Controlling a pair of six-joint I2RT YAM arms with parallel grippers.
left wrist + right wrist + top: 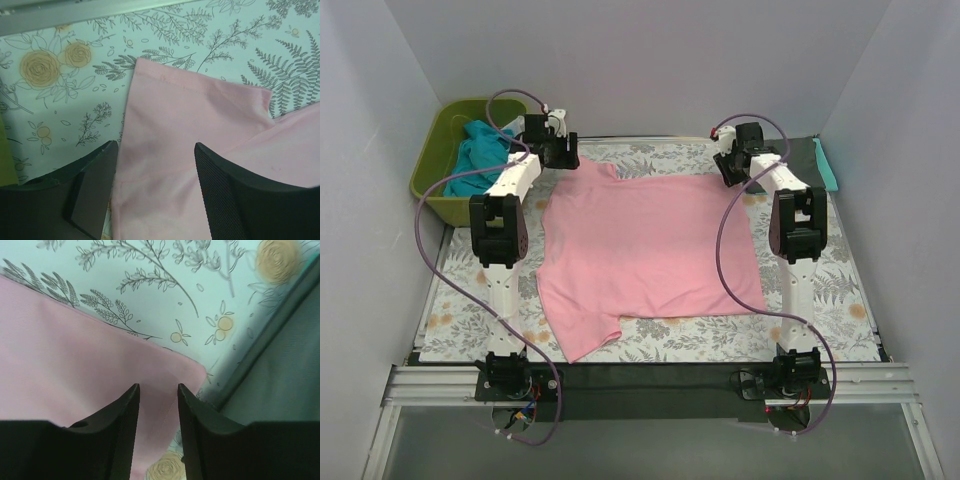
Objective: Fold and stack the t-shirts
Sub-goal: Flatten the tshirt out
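1. We see the pink t-shirt [650, 250] spread flat, mid-table, on the floral table cloth [820, 290]. One sleeve points to the near-left, the other lies at the far-left corner.
2. Left gripper [560, 152] is over that far-left sleeve. In the wrist view its fingers [95, 190] stand wide apart w/ pink sleeve fabric [200, 115] lying flat below the gap. Nothing is pinched, so the grip is released.
3. Right gripper [728, 168] is over the shirt's far-right corner. From its wrist cam the gripper [158, 386] shows a narrow gap between the tips, and the pink corner [75, 360] lies flat under them. No cloth is clamped as far as we can tell, so also released.
4. The shirt's far edge is smooth in both wrist views; the hem stitch is visible on the sleeve.
5. The olive-green tub [430, 160] is at the far-left, just off the cloth, w/ teal t-shirts [480, 150] bunched inside.
6. At the far-right edge there is a dark grey t-shirt [800, 150] lying flat, w/ a teal one [828, 170] peeking out on its right side. Both sit just beyond the pink corner, near the right gripper.
7. Both arms reach fwd from their bases at the near edge, one along each side of the pink shirt.
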